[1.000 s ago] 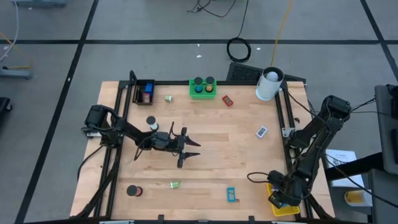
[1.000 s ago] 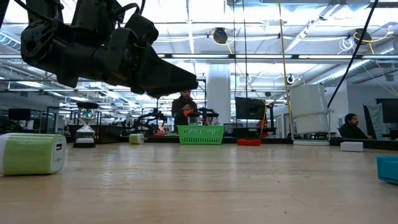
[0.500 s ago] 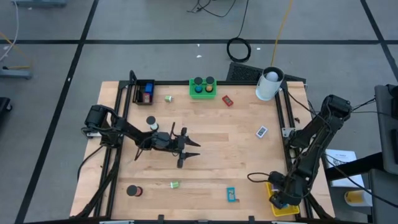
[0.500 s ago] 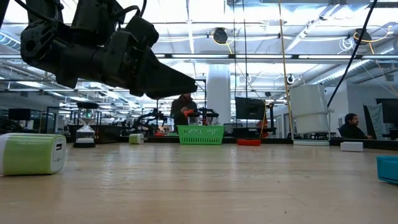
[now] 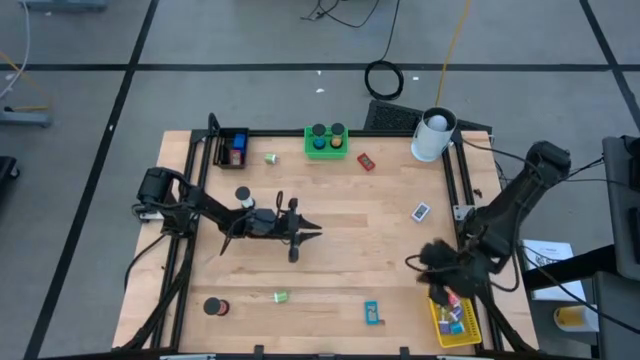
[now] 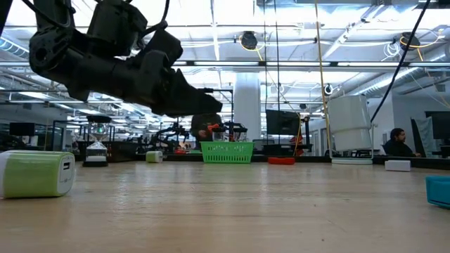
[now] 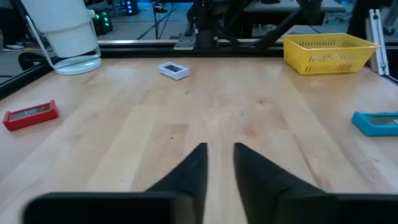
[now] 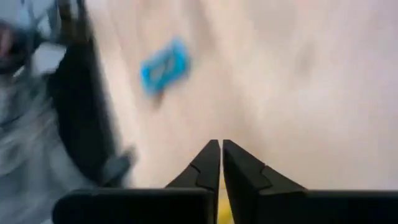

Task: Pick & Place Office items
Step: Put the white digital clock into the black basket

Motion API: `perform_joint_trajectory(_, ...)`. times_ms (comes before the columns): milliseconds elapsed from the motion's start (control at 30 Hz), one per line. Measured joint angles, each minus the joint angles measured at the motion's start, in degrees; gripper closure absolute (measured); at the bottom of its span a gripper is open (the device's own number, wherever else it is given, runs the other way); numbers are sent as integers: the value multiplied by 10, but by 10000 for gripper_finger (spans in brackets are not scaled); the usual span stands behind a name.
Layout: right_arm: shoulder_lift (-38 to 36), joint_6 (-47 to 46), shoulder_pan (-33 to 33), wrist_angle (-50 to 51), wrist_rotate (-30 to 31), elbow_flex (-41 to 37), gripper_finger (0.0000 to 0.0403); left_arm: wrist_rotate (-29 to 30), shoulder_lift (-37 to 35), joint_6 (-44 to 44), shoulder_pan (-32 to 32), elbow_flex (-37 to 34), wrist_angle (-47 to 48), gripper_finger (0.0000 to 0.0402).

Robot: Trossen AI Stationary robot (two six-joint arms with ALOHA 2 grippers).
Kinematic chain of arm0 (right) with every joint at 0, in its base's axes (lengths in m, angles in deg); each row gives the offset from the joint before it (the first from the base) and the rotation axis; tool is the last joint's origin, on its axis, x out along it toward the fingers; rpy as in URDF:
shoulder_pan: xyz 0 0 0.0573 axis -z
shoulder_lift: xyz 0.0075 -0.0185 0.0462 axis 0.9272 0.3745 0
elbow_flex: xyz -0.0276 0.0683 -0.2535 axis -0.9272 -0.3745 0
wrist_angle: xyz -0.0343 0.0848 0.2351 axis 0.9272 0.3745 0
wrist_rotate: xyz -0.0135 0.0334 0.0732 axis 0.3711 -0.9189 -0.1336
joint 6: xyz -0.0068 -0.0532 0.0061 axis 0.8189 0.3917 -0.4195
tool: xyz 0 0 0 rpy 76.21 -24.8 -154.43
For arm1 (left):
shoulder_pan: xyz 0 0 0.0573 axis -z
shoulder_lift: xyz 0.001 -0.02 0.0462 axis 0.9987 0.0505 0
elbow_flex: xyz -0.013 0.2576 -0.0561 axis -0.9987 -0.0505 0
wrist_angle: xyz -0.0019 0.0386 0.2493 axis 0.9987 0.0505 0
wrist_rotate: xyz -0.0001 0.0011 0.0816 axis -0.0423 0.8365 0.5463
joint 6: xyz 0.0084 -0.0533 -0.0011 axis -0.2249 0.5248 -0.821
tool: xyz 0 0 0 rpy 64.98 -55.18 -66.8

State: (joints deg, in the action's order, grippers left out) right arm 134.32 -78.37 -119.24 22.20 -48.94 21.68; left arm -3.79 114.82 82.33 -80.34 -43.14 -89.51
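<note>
Office items lie scattered over the surface (image 5: 340,215), the blue block (image 5: 372,313) near the right pincer (image 5: 425,262), which is shut empty, while the left pincer (image 7: 219,155) hangs nearly closed over bare wood, so either could descend closed and knock pieces away.

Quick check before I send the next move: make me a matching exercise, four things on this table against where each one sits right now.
Things:
1. flat red rectangular block
2. blue rectangular block
3. black round roll
4. small white-and-blue block

Places:
A. near the table's front edge, left part
B. near the right edge, between the big white cylinder and the yellow mesh bin
C. near the front edge, right of centre
D. near the back, just right of the green bin

Pairs: 1-D, 2-C, 3-A, 4-B
</note>
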Motion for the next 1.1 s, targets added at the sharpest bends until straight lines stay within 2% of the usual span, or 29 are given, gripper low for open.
perform_joint_trajectory(133,0,178,70,-5,185,-6,382,1,0,-2,-8,0,2,389)
perform_joint_trajectory(233,-1,274,132,-65,306,-36,383,1,0,-1,-13,0,2,391)
perform_joint_trajectory(300,-1,336,178,-133,335,-65,388,1,0,-1,-16,0,2,388)
perform_joint_trajectory(367,0,384,224,-212,323,-99,394,1,0,-2,-16,0,2,389)
perform_joint_trajectory(433,-1,403,269,-249,263,-121,400,1,0,-2,-16,0,3,396)
perform_joint_trajectory(533,-8,405,324,-207,143,-122,398,-1,0,-2,-16,0,3,394)
perform_joint_trajectory(667,-7,425,377,-72,50,-94,372,-1,0,-4,-15,0,4,383)
perform_joint_trajectory(767,2,447,409,37,3,-68,335,-1,0,-4,-15,0,8,381)
perform_joint_trajectory(900,25,499,444,154,-13,-45,270,-1,0,-5,-15,0,9,381)
perform_joint_trajectory(1000,56,542,468,196,-13,-42,218,-1,0,-5,-15,0,15,381)
perform_joint_trajectory(1100,89,562,486,188,-37,-42,173,-1,0,-6,-15,0,17,380)
